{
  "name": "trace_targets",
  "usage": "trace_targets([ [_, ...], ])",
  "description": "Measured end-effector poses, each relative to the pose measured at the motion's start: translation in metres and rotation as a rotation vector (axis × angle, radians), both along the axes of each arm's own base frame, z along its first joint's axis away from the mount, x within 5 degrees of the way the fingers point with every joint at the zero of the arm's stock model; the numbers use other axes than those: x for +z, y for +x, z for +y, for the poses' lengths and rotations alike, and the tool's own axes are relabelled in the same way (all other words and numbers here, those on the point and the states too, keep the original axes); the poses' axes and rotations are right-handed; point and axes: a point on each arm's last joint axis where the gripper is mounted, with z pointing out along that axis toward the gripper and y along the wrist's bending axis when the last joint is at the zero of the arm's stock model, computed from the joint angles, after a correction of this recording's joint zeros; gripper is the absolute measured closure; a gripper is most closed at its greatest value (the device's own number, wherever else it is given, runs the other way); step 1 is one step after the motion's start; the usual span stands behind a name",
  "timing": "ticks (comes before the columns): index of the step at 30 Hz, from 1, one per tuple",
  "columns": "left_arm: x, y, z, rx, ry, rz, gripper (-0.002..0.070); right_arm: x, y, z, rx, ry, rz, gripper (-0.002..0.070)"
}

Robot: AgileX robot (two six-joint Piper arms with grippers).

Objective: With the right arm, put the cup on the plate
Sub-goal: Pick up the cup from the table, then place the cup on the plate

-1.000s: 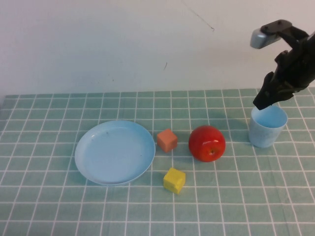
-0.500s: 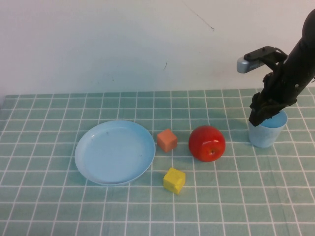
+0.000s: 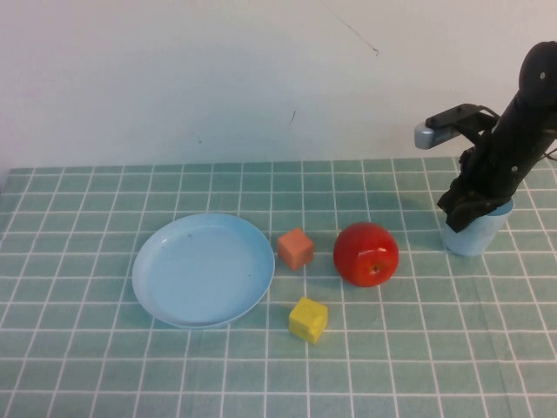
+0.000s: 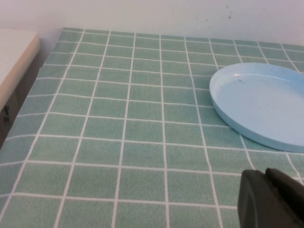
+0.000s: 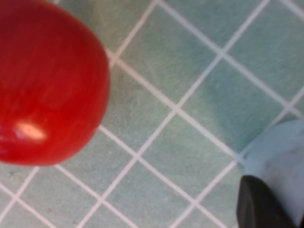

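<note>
The light blue cup (image 3: 474, 235) stands upright on the right side of the table, right of the red apple (image 3: 366, 253). My right gripper (image 3: 466, 209) is low over the cup and hides its rim. It is nearly shut. In the right wrist view one black finger (image 5: 259, 204) sits against the outside of the cup wall (image 5: 280, 156). The light blue plate (image 3: 203, 270) lies empty at the left centre, and also shows in the left wrist view (image 4: 261, 104). My left gripper (image 4: 268, 190) is shut and empty above the table, near the plate's edge.
An orange cube (image 3: 296, 249) sits between the plate and the apple. A yellow cube (image 3: 308, 320) lies in front of them. The apple fills one side of the right wrist view (image 5: 47, 80). A white wall stands behind the green tiled table.
My right gripper has come down and slightly left, from above the cup to right onto its rim. The cup has shifted slightly; the other objects have not moved.
</note>
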Motion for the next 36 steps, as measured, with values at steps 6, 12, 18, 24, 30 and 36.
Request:
trace_targets([
  [6, 0.0, 0.0, 0.0, 0.001, -0.002, 0.0, 0.0678, 0.029, -0.005, 0.012, 0.036, 0.003, -0.049, 0.065],
  [12, 0.0, 0.0, 0.0, 0.0, 0.0, 0.0, 0.0678, 0.086, -0.016, 0.063, 0.159, 0.039, -0.178, 0.065],
  [18, 0.0, 0.0, 0.0, 0.0, 0.0, 0.0, 0.0678, 0.115, -0.049, 0.15, 0.349, 0.12, -0.304, 0.065],
  [24, 0.0, 0.0, 0.0, 0.0, 0.0, 0.0, 0.0678, 0.111, -0.087, 0.223, 0.536, 0.185, -0.396, 0.065],
  [30, 0.0, 0.0, 0.0, 0.0, 0.0, 0.0, 0.0678, 0.069, -0.092, 0.253, 0.593, 0.167, -0.356, 0.065],
  [36, 0.0, 0.0, 0.0, 0.0, 0.0, 0.0, 0.0678, 0.027, -0.084, 0.259, 0.614, 0.122, -0.297, 0.065],
])
